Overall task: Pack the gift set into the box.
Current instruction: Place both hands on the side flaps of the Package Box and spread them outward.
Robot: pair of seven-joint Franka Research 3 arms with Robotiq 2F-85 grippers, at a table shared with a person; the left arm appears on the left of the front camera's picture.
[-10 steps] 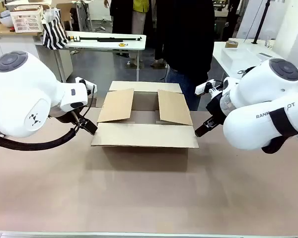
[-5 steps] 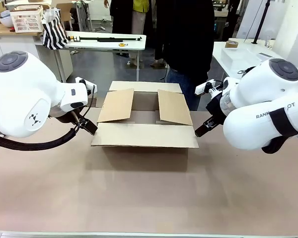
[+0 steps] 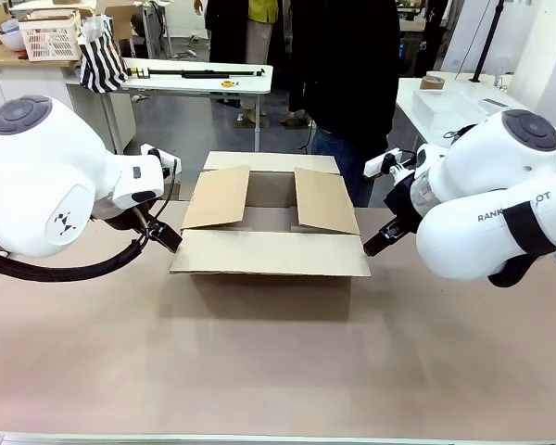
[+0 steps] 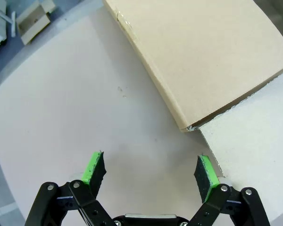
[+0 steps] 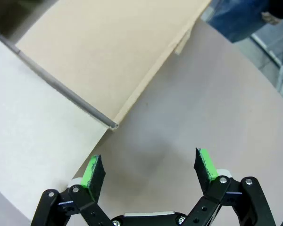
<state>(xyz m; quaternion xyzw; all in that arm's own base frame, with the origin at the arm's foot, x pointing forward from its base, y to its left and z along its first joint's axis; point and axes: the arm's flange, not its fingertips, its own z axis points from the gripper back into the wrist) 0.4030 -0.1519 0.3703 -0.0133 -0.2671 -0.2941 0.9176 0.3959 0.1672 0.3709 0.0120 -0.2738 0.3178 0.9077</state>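
The box sits in the middle of the tabletop, a little toward the far side, where a person in dark clothes stands just behind it. Its two side flaps are folded inward and slope down over the opening, leaving a dark gap between them; the near flap lies spread out flat toward me and the far flap stands up a little at the back. I cannot see the gift set in any view, and what lies inside the box is hidden by the flaps.

My left gripper hangs low beside the box's left near corner, just apart from the cardboard. Its green pads are spread wide with nothing between them, only bare tabletop below and the box edge off to one side.

My right gripper hangs just beside the box's right near corner, also not touching it. Its fingers are wide apart and empty, with the flap's edge lying ahead of them.
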